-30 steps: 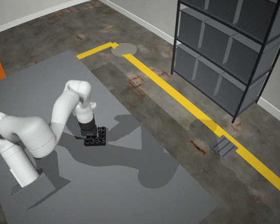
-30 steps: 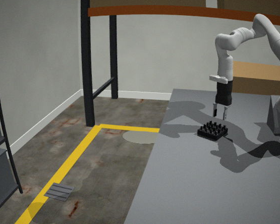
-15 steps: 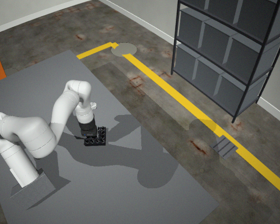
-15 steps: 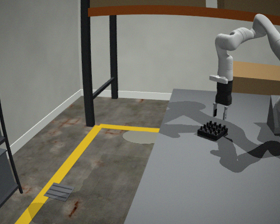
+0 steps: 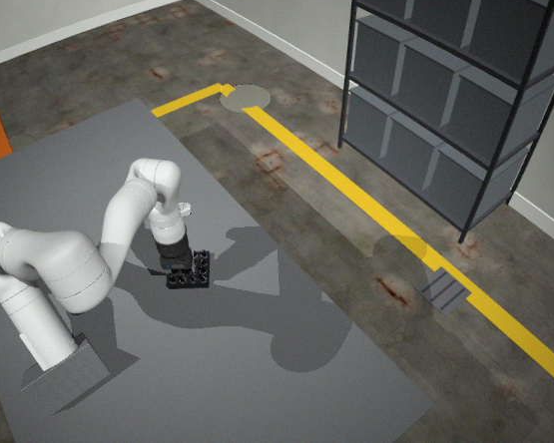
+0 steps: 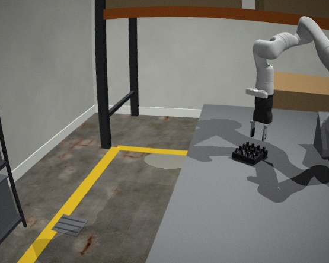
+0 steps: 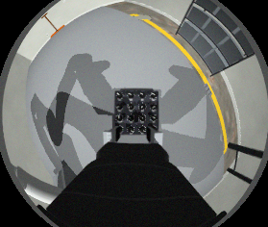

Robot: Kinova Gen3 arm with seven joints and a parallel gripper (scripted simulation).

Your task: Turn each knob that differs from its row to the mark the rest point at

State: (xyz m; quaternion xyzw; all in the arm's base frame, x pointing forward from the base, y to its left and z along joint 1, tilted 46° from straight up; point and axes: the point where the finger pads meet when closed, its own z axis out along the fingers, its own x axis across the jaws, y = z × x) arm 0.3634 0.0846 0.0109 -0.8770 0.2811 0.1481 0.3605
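Unfortunately, knob box partly hidden under claw; mark nos. unreadable.

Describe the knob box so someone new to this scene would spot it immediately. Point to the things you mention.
Find the big grey table point(image 5: 261, 394) point(image 6: 226, 213) point(image 7: 95, 40), then the white arm point(image 5: 126, 210) point(image 6: 264, 77) standing on it. Beneath the arm's open gripper point(image 6: 258, 134) point(image 7: 133, 132) sits the knob box point(image 5: 188, 285) point(image 6: 246, 159) point(image 7: 136, 113). Unlike the flat, smooth-edged shadows around it, it is a solid black block, its top crowded with upright knobs.
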